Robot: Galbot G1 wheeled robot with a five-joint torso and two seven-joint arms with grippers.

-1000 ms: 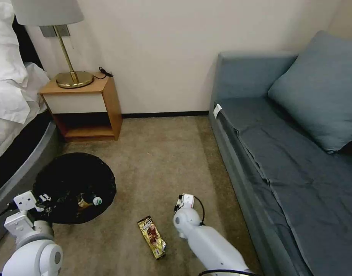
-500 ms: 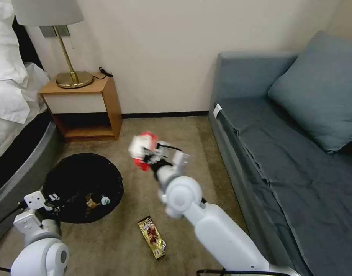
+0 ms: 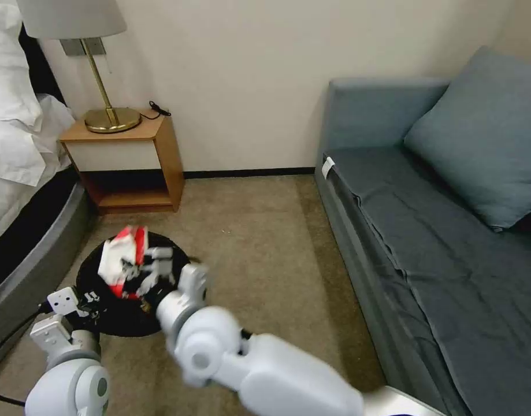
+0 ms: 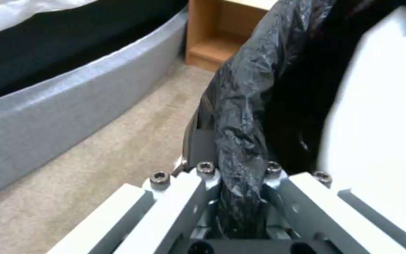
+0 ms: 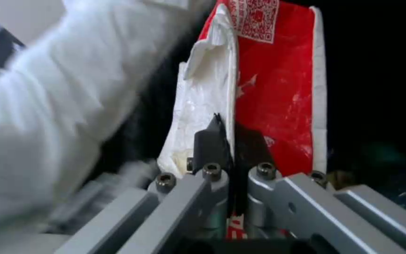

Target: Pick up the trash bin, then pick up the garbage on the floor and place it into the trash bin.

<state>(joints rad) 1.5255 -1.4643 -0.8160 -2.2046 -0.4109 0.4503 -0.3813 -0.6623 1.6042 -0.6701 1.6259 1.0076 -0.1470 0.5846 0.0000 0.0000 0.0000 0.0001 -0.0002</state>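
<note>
In the lower left of the head view, the trash bin [image 3: 112, 315] is gripped at its near rim by the left claw [image 3: 87, 304], whose fingers are pinched together on the black bag. Directly above the bin's opening, the red-and-white packet [image 3: 122, 260] is held by the right claw [image 3: 139, 276], clamped tight on its lower edge. The carpet floor [image 3: 259, 242] lies beneath, with a wooden nightstand [image 3: 129, 159] behind the bin.
</note>
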